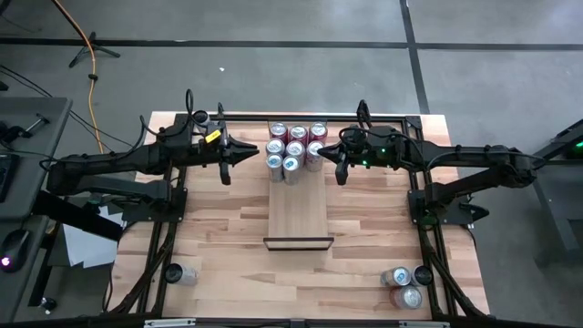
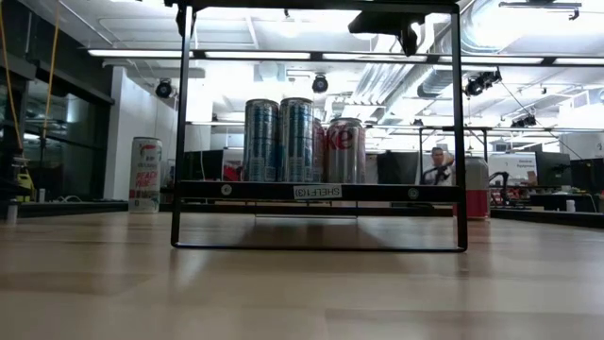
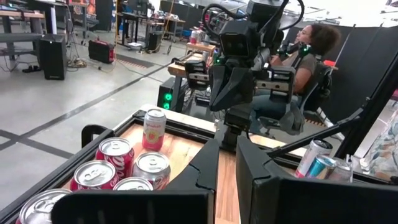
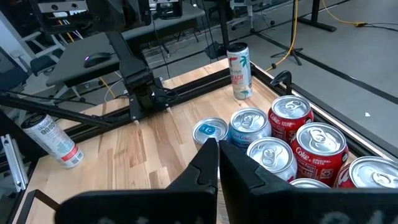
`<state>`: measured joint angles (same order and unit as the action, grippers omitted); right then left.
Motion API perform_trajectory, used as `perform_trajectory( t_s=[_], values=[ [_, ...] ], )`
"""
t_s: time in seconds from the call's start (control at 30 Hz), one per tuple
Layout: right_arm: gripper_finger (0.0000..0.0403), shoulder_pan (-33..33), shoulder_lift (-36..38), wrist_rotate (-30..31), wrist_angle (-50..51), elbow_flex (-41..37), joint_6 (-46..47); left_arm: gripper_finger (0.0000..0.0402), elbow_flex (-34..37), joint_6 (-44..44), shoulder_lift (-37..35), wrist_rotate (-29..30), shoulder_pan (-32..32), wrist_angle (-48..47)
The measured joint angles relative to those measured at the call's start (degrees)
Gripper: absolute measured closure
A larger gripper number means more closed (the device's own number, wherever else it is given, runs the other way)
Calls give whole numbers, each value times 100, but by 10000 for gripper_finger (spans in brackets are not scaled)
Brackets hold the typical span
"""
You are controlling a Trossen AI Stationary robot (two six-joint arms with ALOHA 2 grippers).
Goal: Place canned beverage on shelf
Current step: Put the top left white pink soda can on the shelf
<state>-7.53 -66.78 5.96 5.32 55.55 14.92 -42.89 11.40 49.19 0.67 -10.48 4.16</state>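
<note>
Table: a striped wood tabletop (image 1: pixel 228 228) fills the middle of the high view, on a grey floor (image 1: pixel 273 18) with dark lines.
Room: in the low view, ceiling lights and desks are behind the table; a seated person (image 3: pixel 308 53) shows at the upper right of the left wrist view.
Left gripper (image 1: pixel 252 151): left of centre, fingers together, holding nothing.
Shelf (image 1: pixel 298 211): centre of the high view, a light panel with a dark strip at its lower end.
Cans on shelf (image 1: pixel 295 148): a tight group at the upper end of the shelf, red ones and blue-silver ones; the exact count is hard to tell.
Right gripper (image 1: pixel 321 151): right of the cans, fingers together, empty.
Loose cans: one (image 1: pixel 173 272) at lower left, three (image 1: pixel 406 284) at lower right.
Hidden: labels are mostly unreadable.
</note>
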Motion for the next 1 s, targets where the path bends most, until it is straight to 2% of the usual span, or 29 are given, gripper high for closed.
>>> perform_trajectory(
  t_s=[0.73,0.9,1.0],
  values=[
    [403,0,0,6,1,0,-325,396,0,-10,0,29,0,-4],
    [403,0,0,7,0,0,-343,396,0,-112,0,317,0,-14],
    [402,0,0,7,2,0,-343,394,-2,-115,-2,781,2,-150]
  ],
)
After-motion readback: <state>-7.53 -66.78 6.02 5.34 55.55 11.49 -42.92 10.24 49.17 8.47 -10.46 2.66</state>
